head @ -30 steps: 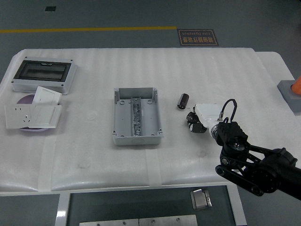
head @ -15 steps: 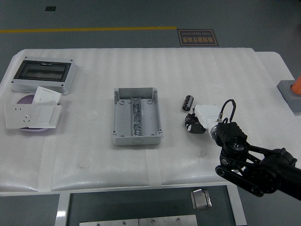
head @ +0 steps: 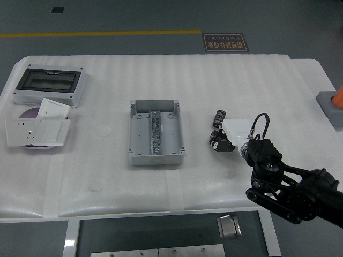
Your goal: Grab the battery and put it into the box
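The battery (head: 218, 118) is a small black cylinder lying on the white table, right of the box. The box (head: 133, 134) is an open grey enclosure at the table's middle, with a metal rail inside. My right hand (head: 221, 141) comes in from the lower right. Its white back sits just right of and below the battery, and its black fingers (head: 217, 143) are loosely bent on the table in front of the battery and hold nothing. The battery lies against the hand's upper left corner; I cannot tell if they touch. The left arm is out of view.
A grey enclosure with a dark window lid (head: 48, 85) stands at the far left. White socket plates (head: 37, 129) lie on a purple disc in front of it. A grey block with an orange part (head: 332, 106) is at the right edge. A metal latch (head: 229, 226) is below the table's near edge.
The battery has shifted right and slightly nearer, ending against my right hand. The hand itself has barely moved; its fingers have shifted slightly.
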`<move>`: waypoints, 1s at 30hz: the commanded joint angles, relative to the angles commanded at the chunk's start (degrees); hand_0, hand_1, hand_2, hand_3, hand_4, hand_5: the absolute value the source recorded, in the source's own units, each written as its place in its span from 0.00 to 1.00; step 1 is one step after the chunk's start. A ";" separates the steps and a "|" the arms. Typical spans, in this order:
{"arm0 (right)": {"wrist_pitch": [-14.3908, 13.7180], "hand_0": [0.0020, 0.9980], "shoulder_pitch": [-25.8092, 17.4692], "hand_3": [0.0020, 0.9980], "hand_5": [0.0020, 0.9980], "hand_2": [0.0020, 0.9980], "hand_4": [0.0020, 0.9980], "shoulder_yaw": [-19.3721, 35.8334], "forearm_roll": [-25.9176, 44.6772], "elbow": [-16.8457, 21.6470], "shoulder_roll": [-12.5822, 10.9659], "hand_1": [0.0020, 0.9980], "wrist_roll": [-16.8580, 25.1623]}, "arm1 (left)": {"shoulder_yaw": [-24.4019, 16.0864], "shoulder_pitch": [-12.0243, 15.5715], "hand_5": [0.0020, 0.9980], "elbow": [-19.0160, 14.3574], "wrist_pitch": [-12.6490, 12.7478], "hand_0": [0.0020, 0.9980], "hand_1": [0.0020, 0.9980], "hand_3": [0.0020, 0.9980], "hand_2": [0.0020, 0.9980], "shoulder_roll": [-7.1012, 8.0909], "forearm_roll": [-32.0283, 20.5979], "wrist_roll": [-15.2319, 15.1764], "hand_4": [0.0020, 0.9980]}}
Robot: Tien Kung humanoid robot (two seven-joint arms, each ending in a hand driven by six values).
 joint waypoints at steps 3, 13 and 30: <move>0.41 0.24 -0.22 0.89 0.50 0.74 0.93 1.10 -0.80 1.86 -0.35 0.50 -0.45 | -0.10 0.05 0.02 0.00 0.00 0.54 0.64 0.57 0.53 -0.04 0.07 0.03 0.61; 1.09 0.24 -0.18 0.88 0.52 0.73 0.93 2.91 -1.25 3.71 -0.56 0.50 -0.98 | -0.34 0.20 0.02 0.00 0.03 0.54 0.64 0.57 0.53 -0.08 0.27 0.01 0.60; 0.02 0.24 -0.14 0.81 0.51 0.67 0.92 1.52 -1.53 3.17 -1.13 0.48 -1.36 | -0.09 0.09 0.01 0.04 0.16 0.53 0.64 0.57 0.53 -0.08 -0.15 -0.14 0.61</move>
